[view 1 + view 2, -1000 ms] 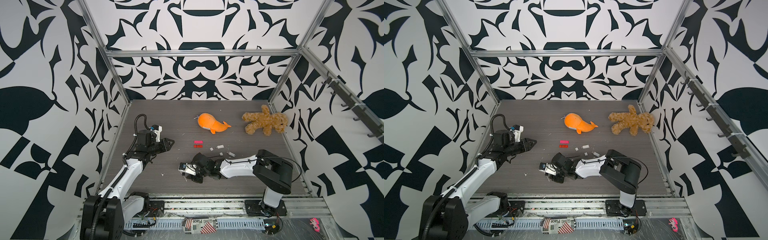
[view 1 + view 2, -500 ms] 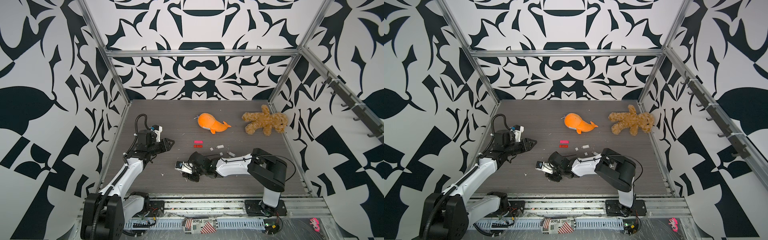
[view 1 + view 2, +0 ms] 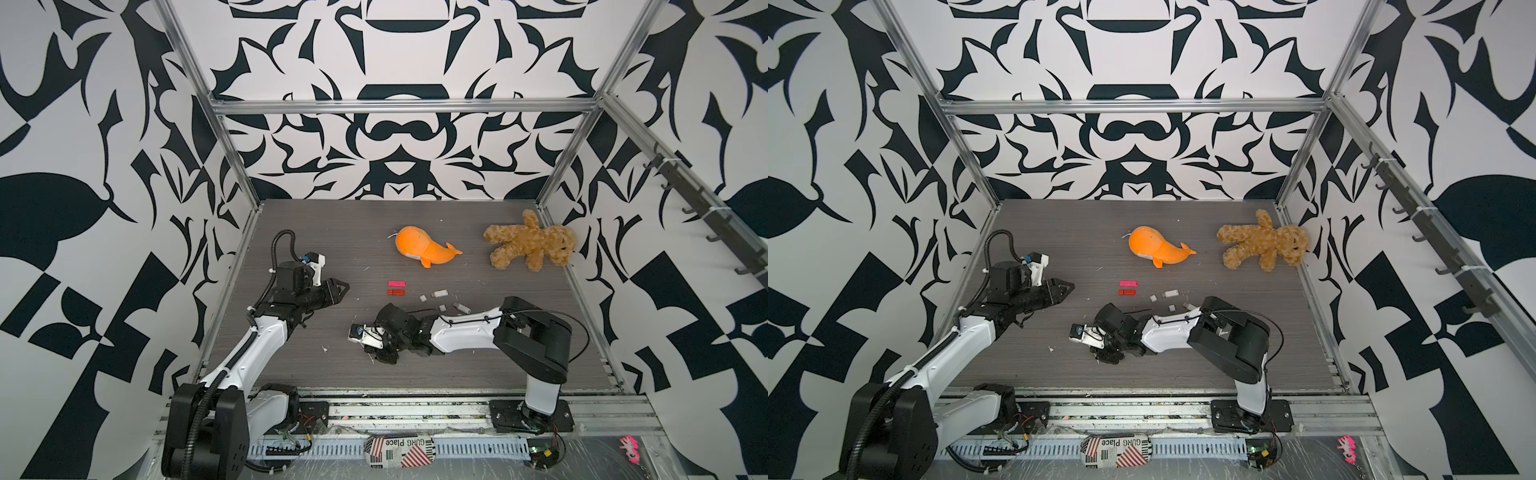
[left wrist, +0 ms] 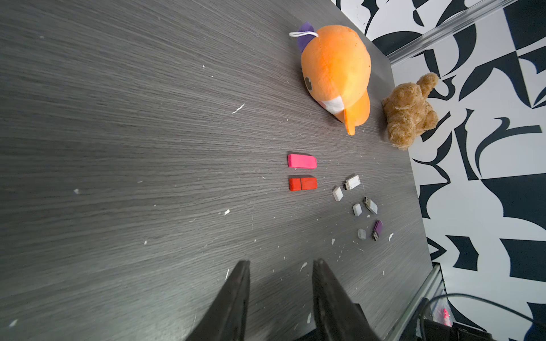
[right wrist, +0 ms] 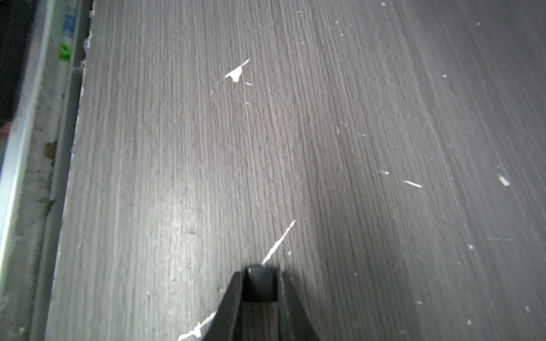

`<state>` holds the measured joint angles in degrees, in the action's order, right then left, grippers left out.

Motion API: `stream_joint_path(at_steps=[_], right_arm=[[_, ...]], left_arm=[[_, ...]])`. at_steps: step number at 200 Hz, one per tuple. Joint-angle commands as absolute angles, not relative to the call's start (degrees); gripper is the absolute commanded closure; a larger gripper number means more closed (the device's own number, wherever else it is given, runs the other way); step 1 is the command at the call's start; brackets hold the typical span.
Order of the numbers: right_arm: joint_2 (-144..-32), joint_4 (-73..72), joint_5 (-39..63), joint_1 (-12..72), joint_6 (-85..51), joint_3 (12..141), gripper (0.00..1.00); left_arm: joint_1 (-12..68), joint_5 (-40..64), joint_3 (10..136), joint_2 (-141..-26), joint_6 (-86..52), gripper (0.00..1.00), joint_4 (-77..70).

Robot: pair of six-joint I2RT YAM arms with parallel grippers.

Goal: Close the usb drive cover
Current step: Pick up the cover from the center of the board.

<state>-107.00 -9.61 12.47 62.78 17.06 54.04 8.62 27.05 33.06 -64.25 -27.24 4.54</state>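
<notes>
My right gripper is shut on a small black block; whether it is a usb drive or its cover I cannot tell. In both top views this gripper hangs low over the front middle of the table. My left gripper is open and empty, left of the loose pieces. On the table lie a pink usb drive, a red usb drive, a white uncapped drive with a white cover, a grey drive with a cover, and a purple drive.
An orange plush whale and a brown teddy bear lie toward the back. White specks are scattered over the dark wood-grain table. The metal front rail runs close beside the right gripper.
The right arm has shifted a little to the left, and its jaws have closed on the black block. The left arm has not moved.
</notes>
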Motion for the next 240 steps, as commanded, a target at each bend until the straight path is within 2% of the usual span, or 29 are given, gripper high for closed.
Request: stream_joint_path(at_steps=[1,66,112,174,240], right_arm=[[-107.67,-6.97,13.19,63.06,18.11,55.2,0.82],[-103.53,-10.84,14.33,61.15,22.66,54.79,0.85],[-99.29,-14.29,23.61,53.23,23.62,52.91,0.85],[-98.35,-20.98,32.17,43.29,28.37,49.78,0.84],[-99.11,-25.07,38.1,39.59,29.71,49.25,0.83]], left_arm=[[8.39,27.83,32.1,-64.51,-27.89,0.61,3.86],[8.43,32.71,31.82,-67.95,-28.4,0.61,1.61],[8.51,40.4,32.34,-75.69,-30.31,0.61,-2.43],[10.53,45.5,30.23,-81.73,-37.46,0.64,-14.96],[14.07,49.73,28.14,-89.22,-46.51,0.66,-31.66]])
